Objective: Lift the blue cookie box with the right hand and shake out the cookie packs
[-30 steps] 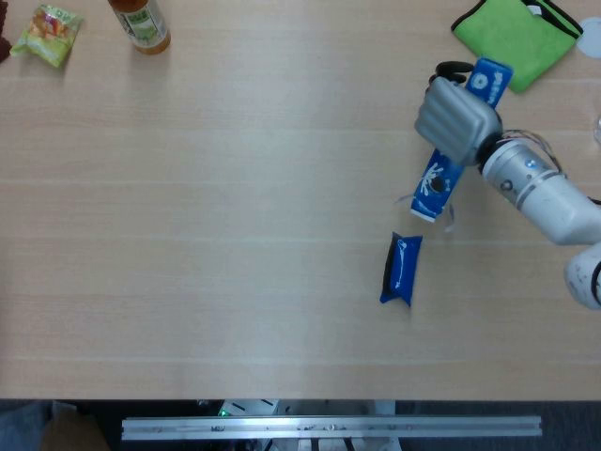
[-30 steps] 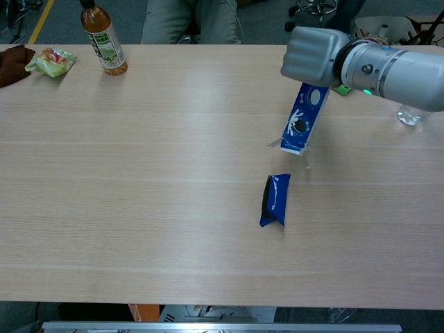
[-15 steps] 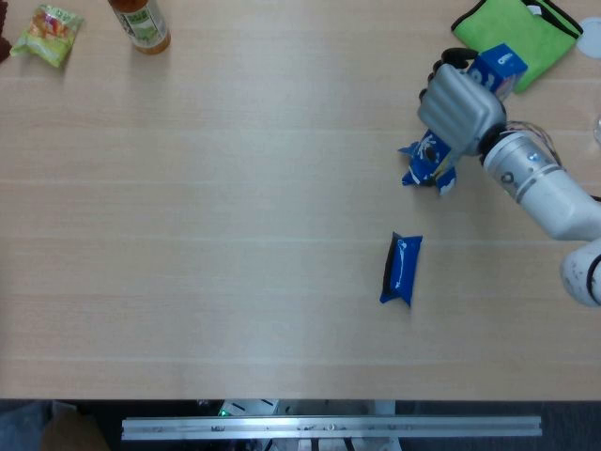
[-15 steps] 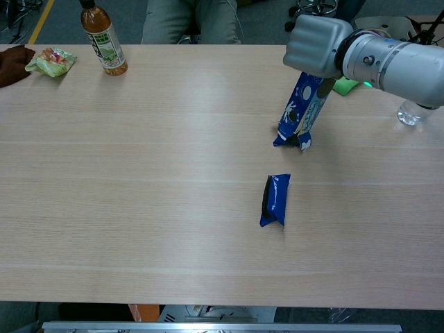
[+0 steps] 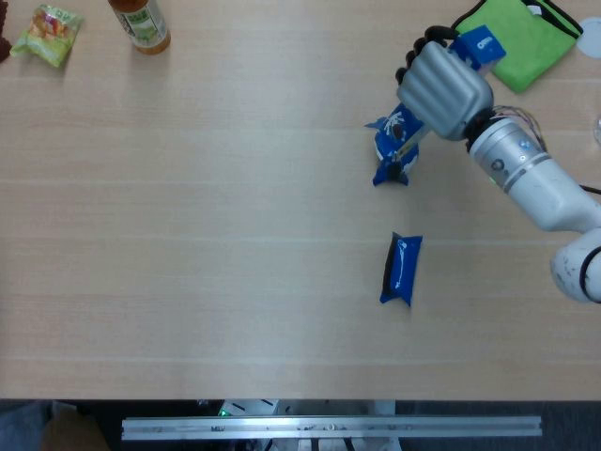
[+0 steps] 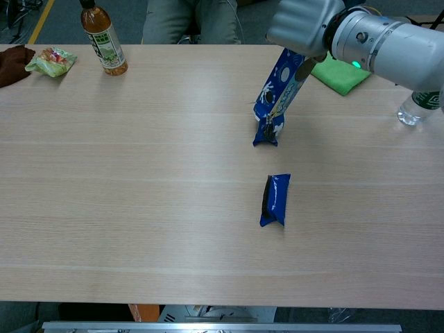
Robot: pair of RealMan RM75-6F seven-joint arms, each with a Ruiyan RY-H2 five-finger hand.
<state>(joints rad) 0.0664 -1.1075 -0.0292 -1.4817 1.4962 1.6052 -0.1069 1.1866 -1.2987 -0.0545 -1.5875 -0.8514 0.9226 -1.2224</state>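
Nearest: one blue cookie pack (image 6: 275,200) lies flat on the desk (image 6: 139,208), long axis running roughly front to back, nothing touching it. Head view has it at (image 5: 401,270).

Further back, the right hand (image 6: 300,24) grips the blue cookie box (image 6: 282,81) by its upper end, fingers wrapped around it. Box is off the desk and tilted, open end down and toward the left. In the head view the hand (image 5: 441,89) covers most of the box; only the top end (image 5: 477,45) and the lower opening show.

A second cookie pack (image 6: 266,131) hangs out of the box mouth, its lower end at or touching the desk — can't tell which. Same pack in the head view at (image 5: 391,155). It sits well apart from the first pack, further back and slightly left.

Left hand: not visible in either camera.

Far edge: green cloth (image 6: 338,72) behind the right hand, clear bottle (image 6: 413,107) at the right edge. Far left: drink bottle (image 6: 103,41), snack bag (image 6: 50,60), and something dark brown (image 6: 12,64) at the very edge.
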